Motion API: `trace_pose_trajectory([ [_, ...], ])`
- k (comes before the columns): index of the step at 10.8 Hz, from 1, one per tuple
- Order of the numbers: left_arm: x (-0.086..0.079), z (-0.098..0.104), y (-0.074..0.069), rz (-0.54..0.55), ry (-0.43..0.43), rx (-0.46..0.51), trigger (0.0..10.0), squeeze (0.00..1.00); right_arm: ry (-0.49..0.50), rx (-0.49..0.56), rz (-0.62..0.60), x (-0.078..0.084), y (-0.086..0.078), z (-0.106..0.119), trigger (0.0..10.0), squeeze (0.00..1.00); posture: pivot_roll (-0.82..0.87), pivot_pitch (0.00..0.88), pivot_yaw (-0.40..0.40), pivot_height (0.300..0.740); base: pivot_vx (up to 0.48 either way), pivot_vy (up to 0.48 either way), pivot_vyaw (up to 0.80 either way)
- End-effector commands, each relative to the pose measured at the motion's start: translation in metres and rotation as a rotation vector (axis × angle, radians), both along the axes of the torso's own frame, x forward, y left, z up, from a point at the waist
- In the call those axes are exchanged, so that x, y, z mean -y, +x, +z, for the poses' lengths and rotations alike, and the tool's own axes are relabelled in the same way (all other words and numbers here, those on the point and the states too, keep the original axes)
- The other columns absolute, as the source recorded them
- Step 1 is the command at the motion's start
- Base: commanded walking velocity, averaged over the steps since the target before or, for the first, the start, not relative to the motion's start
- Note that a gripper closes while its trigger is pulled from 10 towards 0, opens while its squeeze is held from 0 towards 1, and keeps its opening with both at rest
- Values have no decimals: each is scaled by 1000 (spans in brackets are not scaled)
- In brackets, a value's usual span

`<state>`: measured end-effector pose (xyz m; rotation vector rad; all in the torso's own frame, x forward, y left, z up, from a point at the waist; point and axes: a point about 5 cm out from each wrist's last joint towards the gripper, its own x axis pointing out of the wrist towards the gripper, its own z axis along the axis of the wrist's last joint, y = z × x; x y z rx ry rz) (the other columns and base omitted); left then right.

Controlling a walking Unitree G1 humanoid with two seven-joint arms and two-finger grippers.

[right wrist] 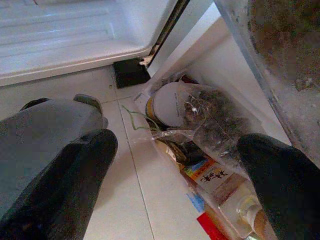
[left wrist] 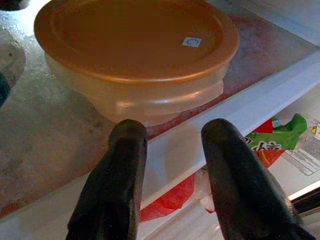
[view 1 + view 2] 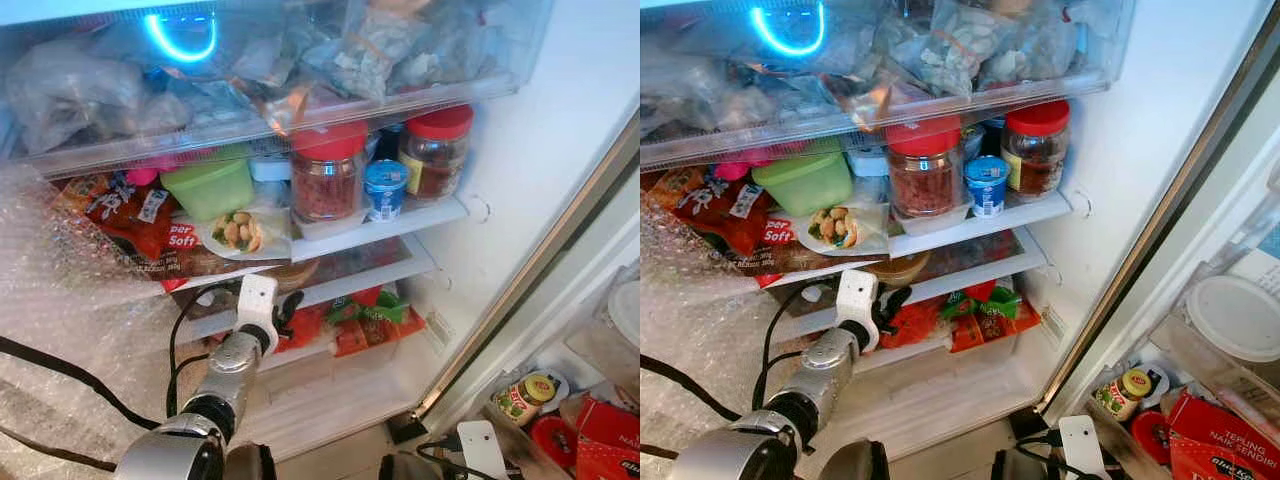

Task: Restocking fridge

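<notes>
Left gripper [image 2: 172,165] at the front edge of the fridge shelf [image 2: 220,120], fingers parted and empty, orange-lidded container [image 2: 137,50] just behind that edge, right gripper [image 1: 170,185] spread wide over floor tiles, perhaps bottles beneath.

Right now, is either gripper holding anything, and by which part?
Nothing is held. The left gripper is open at the shelf edge, facing the orange-lidded translucent plastic container. The right gripper is open over the floor.
</notes>
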<state>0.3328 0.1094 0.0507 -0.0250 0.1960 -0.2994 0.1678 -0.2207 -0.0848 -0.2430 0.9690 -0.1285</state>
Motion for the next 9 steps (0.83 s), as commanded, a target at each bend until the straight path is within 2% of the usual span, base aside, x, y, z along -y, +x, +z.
trace_pose_trajectory([
  [1,-9,4,3,35,-17,29,10000,0,0,-10,2,0,-4,-2,10000,0,-90,30,-1,651,0,0,0],
  [5,-27,-15,-27,49,-17,96,10000,0,5,-11,9,0,-3,-1,10000,0,-68,44,-3,651,0,0,0],
  [9,-32,-10,-46,61,-22,196,10000,0,6,-18,11,0,-4,-2,10000,0,-63,44,2,651,0,0,0],
])
